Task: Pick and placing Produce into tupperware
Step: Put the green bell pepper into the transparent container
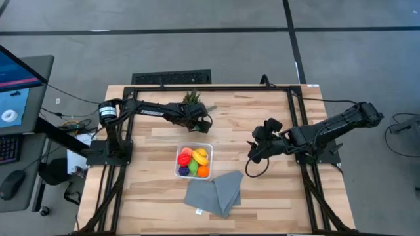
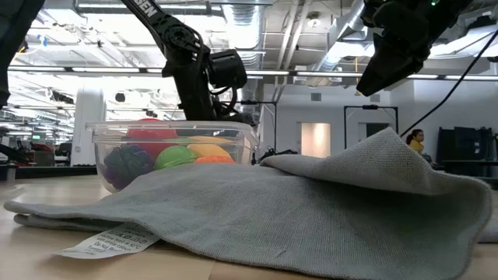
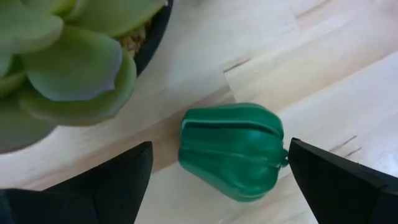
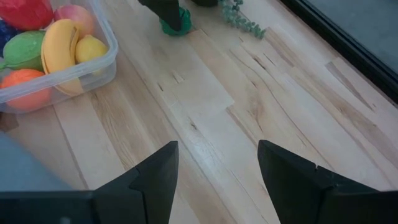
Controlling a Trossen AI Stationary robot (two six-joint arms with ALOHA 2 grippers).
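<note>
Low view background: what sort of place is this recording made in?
Likely a large robotics lab or workshop: exposed ceiling ducts and strip lights, a monitor beside the wooden table, and a person far behind.

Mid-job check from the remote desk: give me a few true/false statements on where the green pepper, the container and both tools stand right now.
1. The dark green pepper lies on the bare wood between the left tool's open fingers. True.
2. The pepper is already inside the tupperware. False: it sits on the table beside the potted plant, outside the container.
3. The tupperware holds several pieces, among them a banana and an orange piece. True.
4. The right tool is clamped on a fruit. False: nothing shows between its fingers, only bare table below.
5. The grey cloth covers the tupperware. False: it lies beside it, on the table's near side.
</note>
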